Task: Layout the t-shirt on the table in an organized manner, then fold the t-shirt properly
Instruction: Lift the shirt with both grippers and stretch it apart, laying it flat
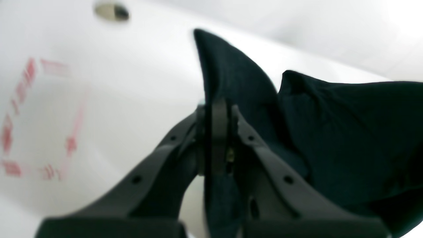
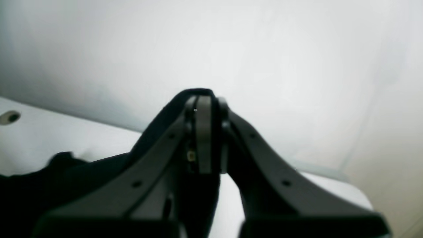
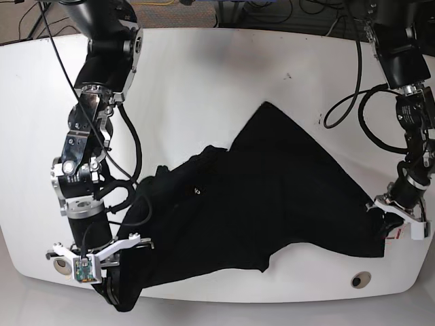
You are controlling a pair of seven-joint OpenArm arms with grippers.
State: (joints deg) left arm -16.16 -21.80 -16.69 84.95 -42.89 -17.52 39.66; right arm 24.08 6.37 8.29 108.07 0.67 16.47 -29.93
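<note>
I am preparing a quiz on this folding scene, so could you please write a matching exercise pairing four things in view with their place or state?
Things:
1. t-shirt
2. left tool
3. red-outlined rectangle
4. metal-ringed hole

Places or states:
A. marked on the table beside the left tool
B. near the table's front edge in the base view
C. black, stretched between both arms
D. shut on cloth

Pairs: 1-C, 2-D, 3-A, 4-B

Beyond the far edge, dark cables (image 3: 285, 12) trail over a tan floor (image 3: 20, 20). A pale, blurred wall (image 2: 264, 59) fills the right wrist view under soft light.
</note>
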